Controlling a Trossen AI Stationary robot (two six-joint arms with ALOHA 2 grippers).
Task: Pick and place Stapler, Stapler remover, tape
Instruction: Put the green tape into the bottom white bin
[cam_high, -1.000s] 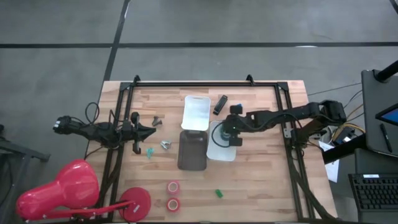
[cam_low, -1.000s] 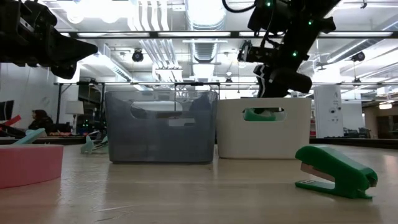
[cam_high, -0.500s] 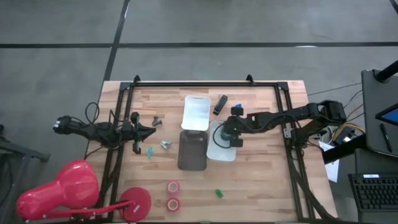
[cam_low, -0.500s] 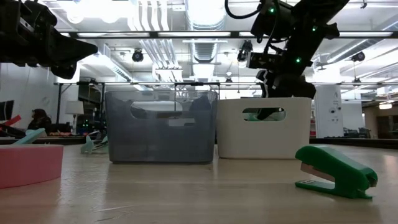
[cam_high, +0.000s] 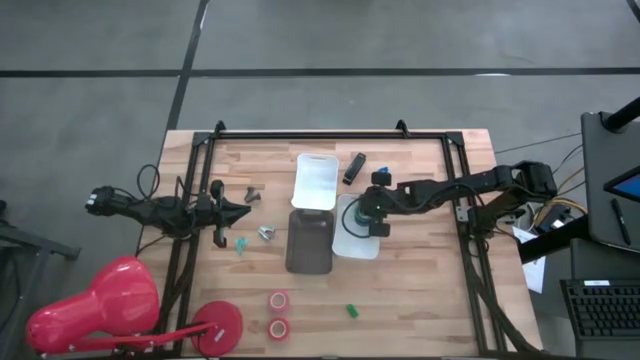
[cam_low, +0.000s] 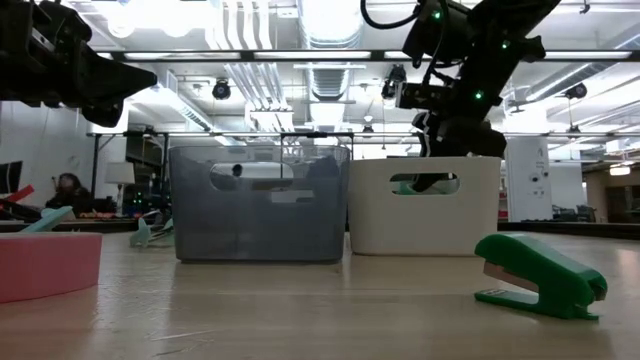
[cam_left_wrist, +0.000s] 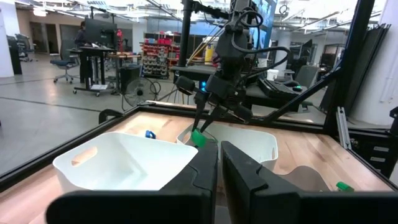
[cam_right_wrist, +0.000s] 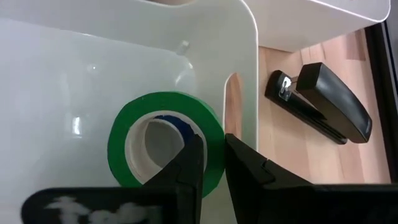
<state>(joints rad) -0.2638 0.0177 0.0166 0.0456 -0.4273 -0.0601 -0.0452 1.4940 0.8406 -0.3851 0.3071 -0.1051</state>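
My right gripper (cam_high: 364, 216) reaches from the table's right into the white tray (cam_high: 345, 245) and is shut on a green tape roll (cam_right_wrist: 165, 146). A sliver of that roll shows through the tray's handle slot (cam_low: 405, 187). Something blue (cam_right_wrist: 180, 127) shows through the roll's hole. Two red tape rolls (cam_high: 279, 299) (cam_high: 278, 328) lie flat near the table's near edge. A green stapler (cam_high: 352, 311) and a black stapler (cam_right_wrist: 323, 102) lie on the wood. My left gripper (cam_left_wrist: 219, 163) waits shut at the table's left, touching nothing. My right gripper pinches the green roll's ring wall (cam_right_wrist: 208, 149), one finger inside the open centre and one outside. The fingers come from above, slanting in from the table's right. The roll sits inside the white tray; I cannot tell whether it touches the tray's floor.
A second white tray (cam_high: 316, 180) and a dark tray (cam_high: 309, 240) stand beside the one in use. Small staple removers (cam_high: 251, 195) (cam_high: 265, 233) and a teal one (cam_high: 241, 244) lie near my left gripper. A black frame (cam_high: 330, 133) borders the table.
My right gripper has tipped and shifted a little over the white tray, still shut on the green roll. Less of the roll shows through the tray's handle slot than a second ago.
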